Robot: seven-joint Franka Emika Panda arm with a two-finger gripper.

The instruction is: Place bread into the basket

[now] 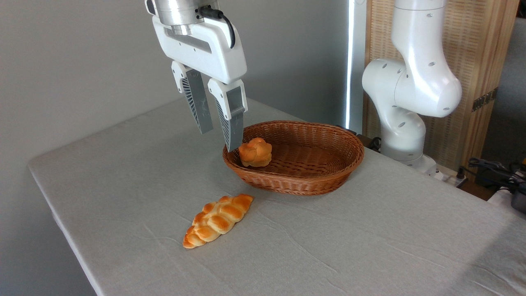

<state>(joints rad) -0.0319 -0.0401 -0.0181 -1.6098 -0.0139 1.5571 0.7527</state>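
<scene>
The bread (218, 220), a long braided golden loaf, lies on the grey tablecloth in front of the basket, angled from lower left to upper right. The oval brown wicker basket (328, 172) stands just behind and to the right of it. My gripper (220, 141) hangs open in the air well above the bread, with nothing between its fingers. Its right fingertip (234, 144) only looks close to a small round knotted bun.
The small knotted bun (255, 152) rests inside the basket at its left end. The arm's white base (404, 135) rises at the table's back right. Cables and clutter (497, 170) sit off the table's right edge. The table's left edge (61, 213) drops away.
</scene>
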